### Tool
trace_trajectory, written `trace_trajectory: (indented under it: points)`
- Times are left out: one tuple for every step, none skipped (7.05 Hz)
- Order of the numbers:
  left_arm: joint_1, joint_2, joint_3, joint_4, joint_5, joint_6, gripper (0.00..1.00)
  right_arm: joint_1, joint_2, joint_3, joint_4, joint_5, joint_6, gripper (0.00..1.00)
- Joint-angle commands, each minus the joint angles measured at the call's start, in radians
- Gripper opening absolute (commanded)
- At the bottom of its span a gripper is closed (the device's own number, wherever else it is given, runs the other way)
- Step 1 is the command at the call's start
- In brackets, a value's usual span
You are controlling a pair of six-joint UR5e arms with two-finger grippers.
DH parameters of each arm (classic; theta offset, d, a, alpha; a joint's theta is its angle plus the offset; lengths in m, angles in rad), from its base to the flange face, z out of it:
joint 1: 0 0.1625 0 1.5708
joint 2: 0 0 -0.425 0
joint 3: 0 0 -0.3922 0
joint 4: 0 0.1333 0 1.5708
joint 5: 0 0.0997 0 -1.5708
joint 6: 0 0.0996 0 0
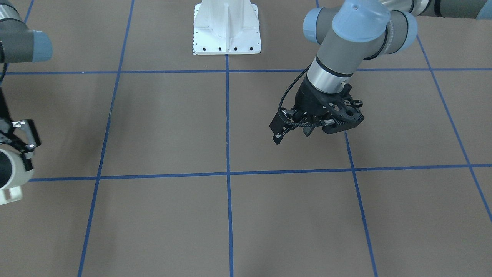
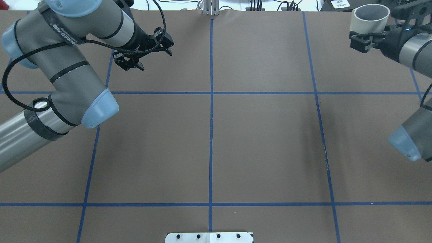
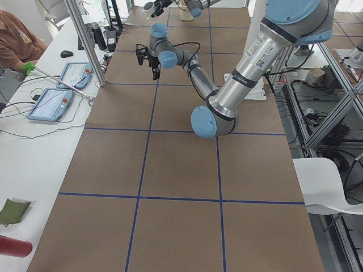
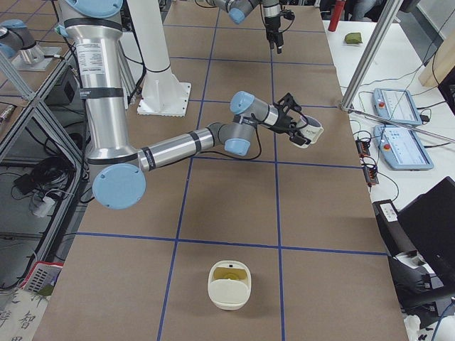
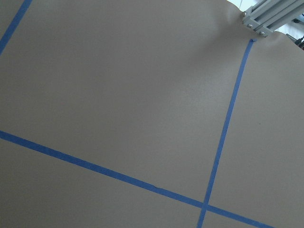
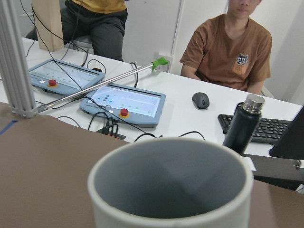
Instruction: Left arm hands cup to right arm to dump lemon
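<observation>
The cup is a white mug with a dark grey inside, held above the table's far right corner. My right gripper is closed around its body. The right wrist view looks straight over the cup, and its inside shows nothing in it. The lemon lies as a yellow slice in a white container on the table's right end, well away from the cup. My left gripper, in its black holed bracket, hangs open and empty over the far left of the table.
The white robot base stands at the table's edge in the middle. Beyond the far edge is a desk with touch panels, a dark bottle and seated people. An aluminium post rises at the table's far edge.
</observation>
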State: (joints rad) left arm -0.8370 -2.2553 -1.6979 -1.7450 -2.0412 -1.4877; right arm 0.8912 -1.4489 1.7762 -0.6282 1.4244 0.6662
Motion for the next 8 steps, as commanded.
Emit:
trace_trajectory:
  points:
    - [0.001, -0.013, 0.0, 0.001, -0.039, -0.046, 1.0, -0.298, 0.111, 0.025, -0.119, -0.389, -0.004, 0.07]
    - [0.001, -0.013, -0.002, 0.001, -0.04, -0.052, 1.0, -0.374, 0.149, 0.037, -0.199, -0.491, -0.004, 0.08]
    - [0.001, -0.015, -0.002, -0.001, -0.048, -0.062, 1.0, -0.418, 0.188, 0.037, -0.237, -0.536, -0.004, 0.08]
    - [0.003, -0.03, 0.004, -0.007, -0.068, -0.063, 1.0, -0.448, 0.205, 0.034, -0.248, -0.553, -0.004, 0.08]
    - [0.003, -0.068, 0.02, -0.005, -0.092, -0.06, 1.0, -0.46, 0.232, 0.026, -0.266, -0.553, -0.01, 0.08]
    - [0.001, -0.108, 0.029, -0.005, -0.144, -0.072, 1.0, -0.465, 0.255, 0.025, -0.3, -0.553, -0.055, 0.08]
    - [0.003, -0.137, 0.03, -0.007, -0.167, -0.112, 1.0, -0.469, 0.274, 0.023, -0.304, -0.552, -0.069, 0.08]
    - [0.003, -0.173, 0.049, -0.007, -0.169, -0.135, 1.0, -0.474, 0.289, 0.023, -0.326, -0.552, -0.07, 0.08]
